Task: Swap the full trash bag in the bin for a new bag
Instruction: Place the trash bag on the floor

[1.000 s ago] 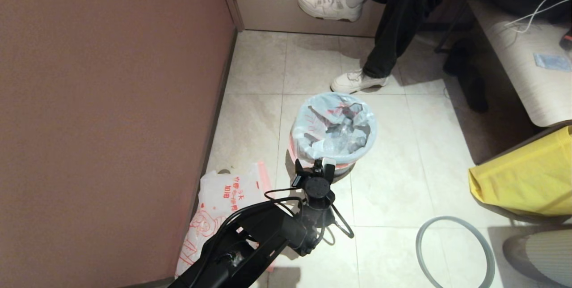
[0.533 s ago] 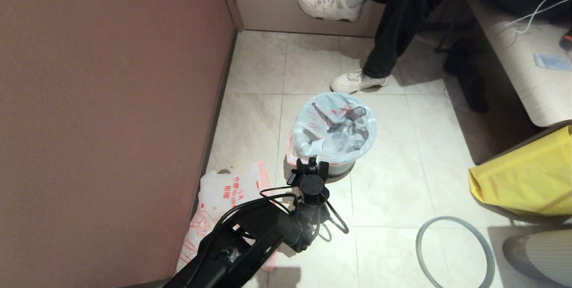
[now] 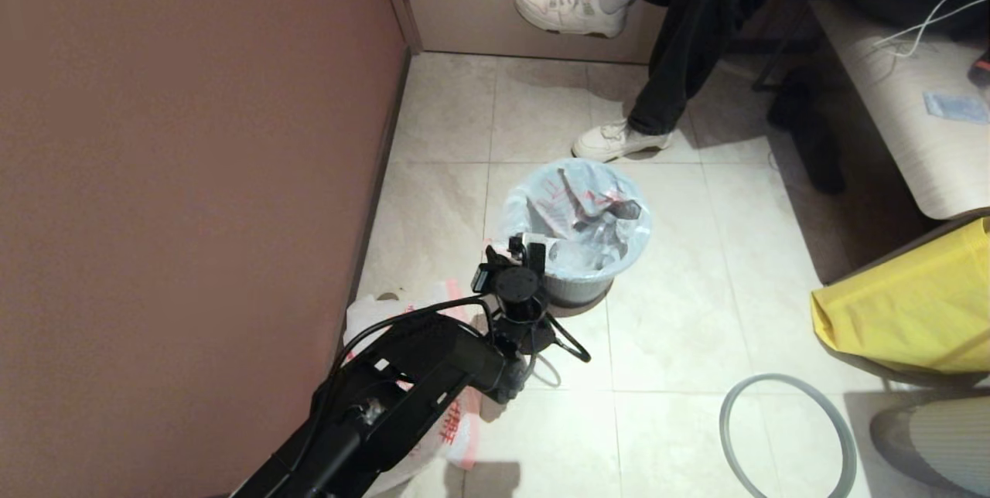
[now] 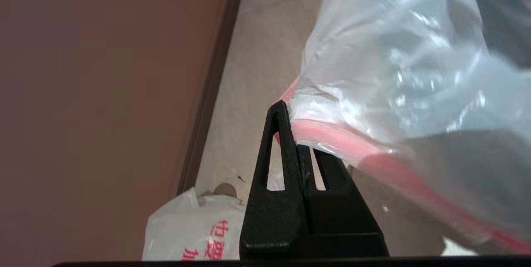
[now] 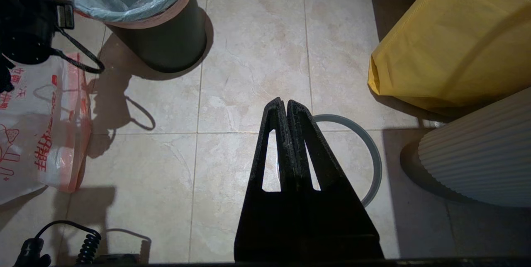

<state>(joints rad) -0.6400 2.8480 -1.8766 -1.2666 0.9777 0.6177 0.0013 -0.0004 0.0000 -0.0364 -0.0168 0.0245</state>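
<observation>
We have our left gripper (image 3: 527, 249) clenched on the pink-red edge of the full bag (image 3: 576, 212), at the side of the bin (image 3: 576, 288) nearest us. In the left wrist view the two black fingers (image 4: 278, 151) are pressed together with the pink hem (image 4: 332, 134) pinched at their tips, and the clear plastic rises away from them, stretched and shiny. The bag sits in the bin, its mouth folded out over the rim; just beyond the gripper we see crumpled plastic and clear bottles inside it. The bin stands on the tiled floor (image 3: 681, 305) directly ahead of the gripper, touching the bag all round.

The new bag (image 3: 445, 421) lies flat on the floor behind and below the left gripper, beside the brown wall (image 3: 193, 173), partly hidden under our left arm (image 3: 402, 390); its red characters show in the right wrist view (image 5: 41, 126).

Our right gripper (image 5: 286, 107) is shut on nothing, fingers together, hanging over the floor well to the right of the bin. Just beyond its tips lies the grey ring (image 5: 365, 155), flat on the tiles. A yellow bag (image 5: 448, 47) stands to its right, and a white ribbed object (image 5: 477, 155) is near it too.
</observation>
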